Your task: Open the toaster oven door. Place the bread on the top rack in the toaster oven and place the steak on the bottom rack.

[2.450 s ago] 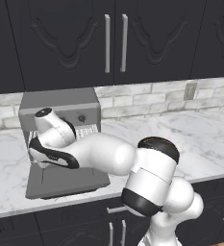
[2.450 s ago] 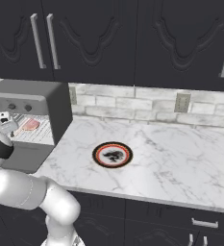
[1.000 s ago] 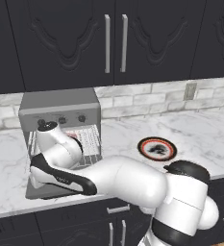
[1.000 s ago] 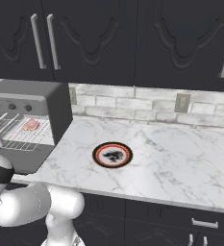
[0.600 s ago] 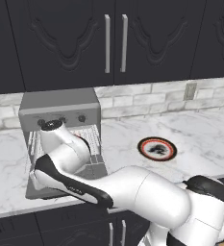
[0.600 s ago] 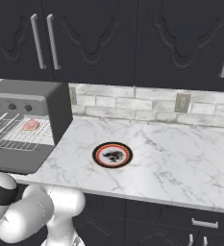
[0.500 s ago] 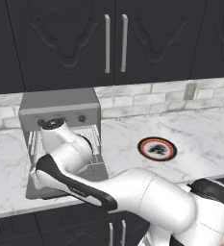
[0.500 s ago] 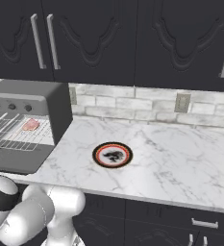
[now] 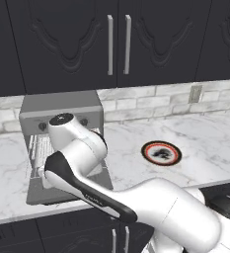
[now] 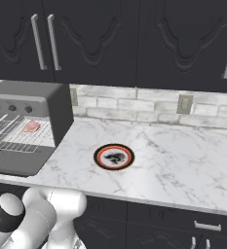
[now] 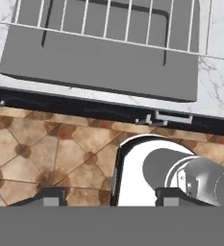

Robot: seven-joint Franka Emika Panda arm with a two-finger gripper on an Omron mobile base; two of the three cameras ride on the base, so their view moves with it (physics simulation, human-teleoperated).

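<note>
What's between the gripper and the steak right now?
Nothing visible. The toaster oven door lies folded down, and the steak sits exposed on a wire rack inside the toaster oven. The gripper is open and empty.

The toaster oven (image 10: 34, 104) looks like matt grey metal, and its dropped door (image 11: 108, 67) shows the same flat, smooth grey with no shine. The racks (image 10: 22, 133) are thin pale wire, faintly bright. The steak (image 10: 31, 126) has a dull pinkish surface. The countertop (image 10: 173, 160) reads as polished white marble with grey veining (smooth right to its front edge). The backsplash (image 10: 149, 109) is pale stone brick, slightly rough. The wall cabinets (image 9: 62, 44) are dark and satin, with brushed-metal bar handles (image 9: 118, 44). The plate (image 9: 161, 152) seems glazed, red-rimmed. The floor (image 11: 51, 153) is brown mottled tile.
</note>
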